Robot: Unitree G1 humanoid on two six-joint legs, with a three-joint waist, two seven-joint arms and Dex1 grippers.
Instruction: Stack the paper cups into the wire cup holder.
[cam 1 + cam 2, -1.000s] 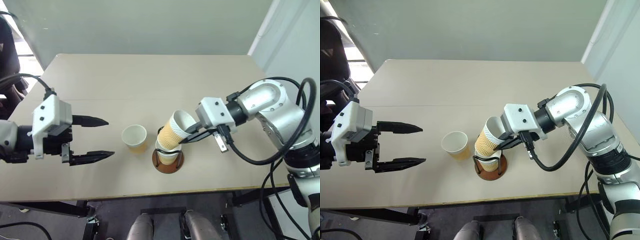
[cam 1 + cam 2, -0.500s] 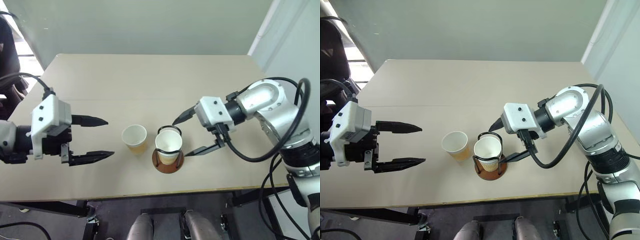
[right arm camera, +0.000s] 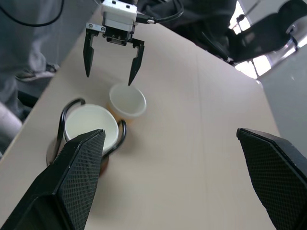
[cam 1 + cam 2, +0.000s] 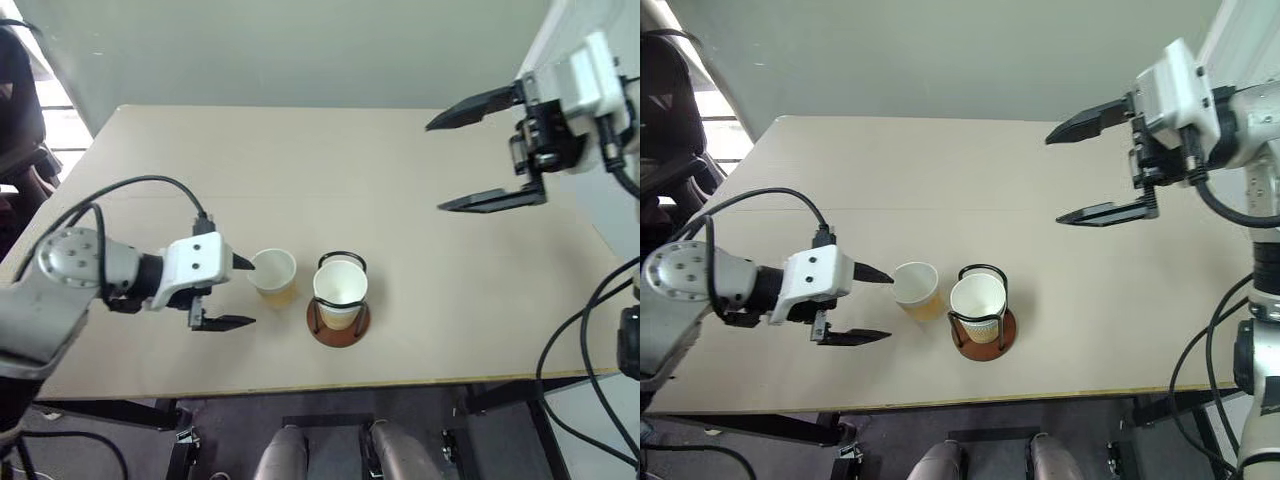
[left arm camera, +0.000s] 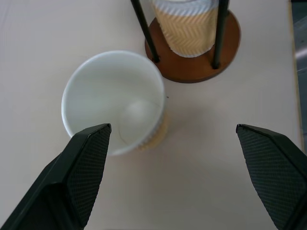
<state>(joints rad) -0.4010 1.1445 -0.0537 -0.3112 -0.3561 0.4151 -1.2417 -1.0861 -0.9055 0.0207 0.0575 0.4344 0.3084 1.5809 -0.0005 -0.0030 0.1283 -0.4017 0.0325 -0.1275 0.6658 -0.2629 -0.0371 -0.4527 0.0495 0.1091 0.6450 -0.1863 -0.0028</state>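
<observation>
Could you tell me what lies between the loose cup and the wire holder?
Only bare table: in the left wrist view, the loose cup stands beside the holder, apart from it.

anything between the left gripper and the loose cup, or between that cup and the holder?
Nothing visible. The open left gripper is right beside the loose paper cup, bare table between. The wire cup holder stands just past the cup.

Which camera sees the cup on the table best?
The left wrist view: the loose paper cup sits large between the open left end effector fingers. Both eye views and the right wrist view show it smaller, beside the wire cup holder.
</observation>
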